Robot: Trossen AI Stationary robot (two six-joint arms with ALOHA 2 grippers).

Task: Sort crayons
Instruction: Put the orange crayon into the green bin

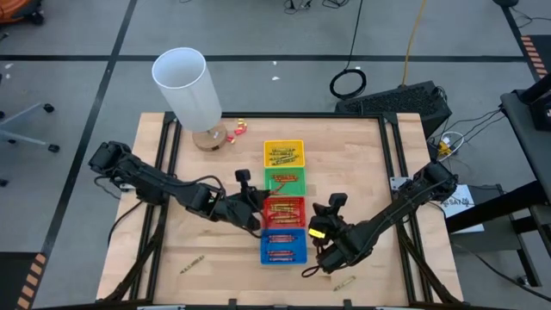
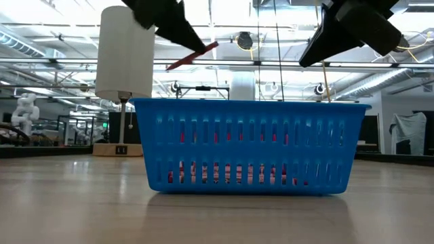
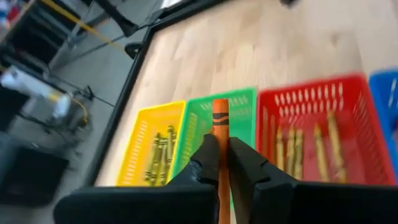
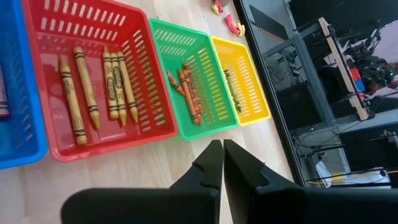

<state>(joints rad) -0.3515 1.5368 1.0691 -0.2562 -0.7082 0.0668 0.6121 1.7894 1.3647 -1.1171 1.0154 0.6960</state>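
Pinching an orange crayon (image 3: 221,134) at a slant, the left gripper (image 3: 221,155) hangs above the green tray (image 3: 208,127), with yellow tray (image 3: 152,149) and red tray (image 3: 305,134) flanking. Right gripper (image 4: 222,163), fingers pressed together and empty, sits just beside the blue tray (image 1: 283,249). Two stray crayons (image 1: 191,263) lie on open tabletop (image 1: 207,172) near its front edge.

Four trays (image 1: 283,155) sit in a row: yellow, green, red, blue. The red tray (image 4: 93,87) holds five crayons (image 4: 93,87), perhaps six.
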